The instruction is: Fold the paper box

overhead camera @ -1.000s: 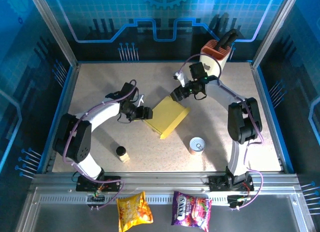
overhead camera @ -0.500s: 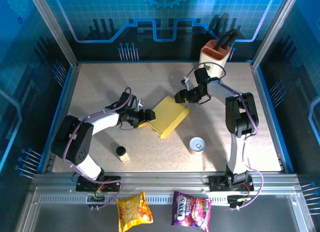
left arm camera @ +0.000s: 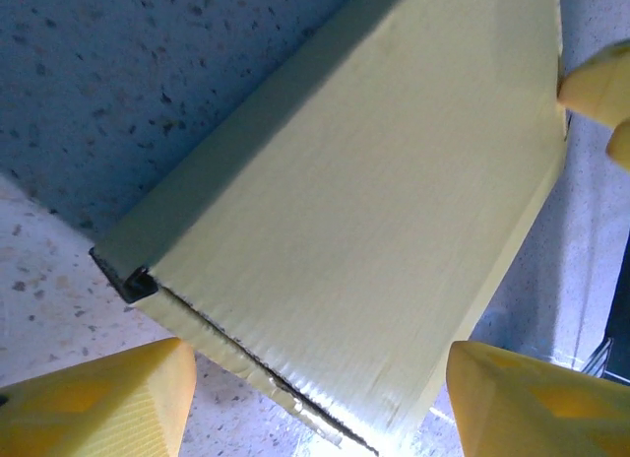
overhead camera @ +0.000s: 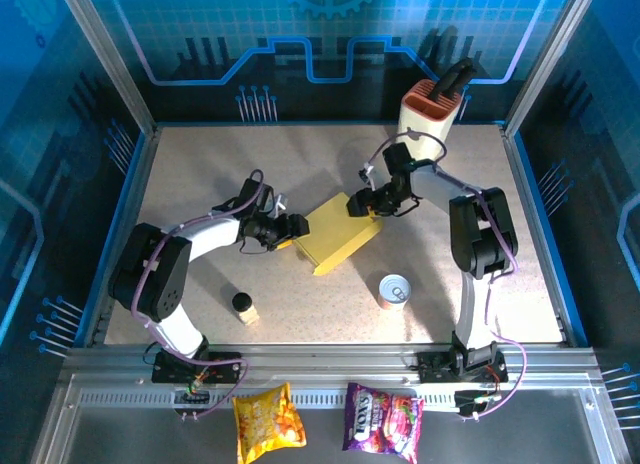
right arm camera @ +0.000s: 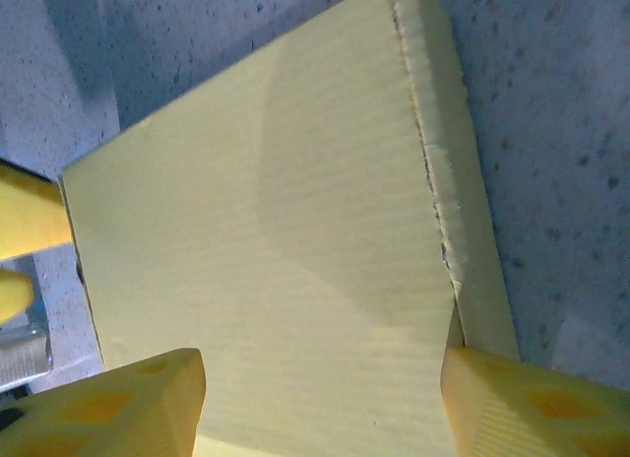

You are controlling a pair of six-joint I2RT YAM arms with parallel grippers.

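The paper box [overhead camera: 335, 236] is seen lying near the middle of the table [overhead camera: 200, 174], set at a slant with its yellow outside showing, between the two claws. The left claw [overhead camera: 293, 230] is placed at the box's left end and the right claw [overhead camera: 360, 205] at its far right corner, so the box is met from opposite sides.

In the left wrist view the fingers [left arm camera: 108, 403] are held well apart, with a corner of the box lying between and ahead of them. A slit between cardboard layers is shown along the near edge. A gap is left between the finger at the lower left of that view and the box; whether the other finger touches the edge cannot be told.

In the right wrist view the fingers [right arm camera: 536, 398] are likewise spread wide, and the box's broad yellow face is seen running beneath them. That face is wider than the space between the fingers, so no clasp on the box is shown.

A cream knife block [overhead camera: 432, 109] with an orange top is stood at the table's far right, well apart from the box. A tin can [overhead camera: 395, 289] is stood near the box, on its near right side.
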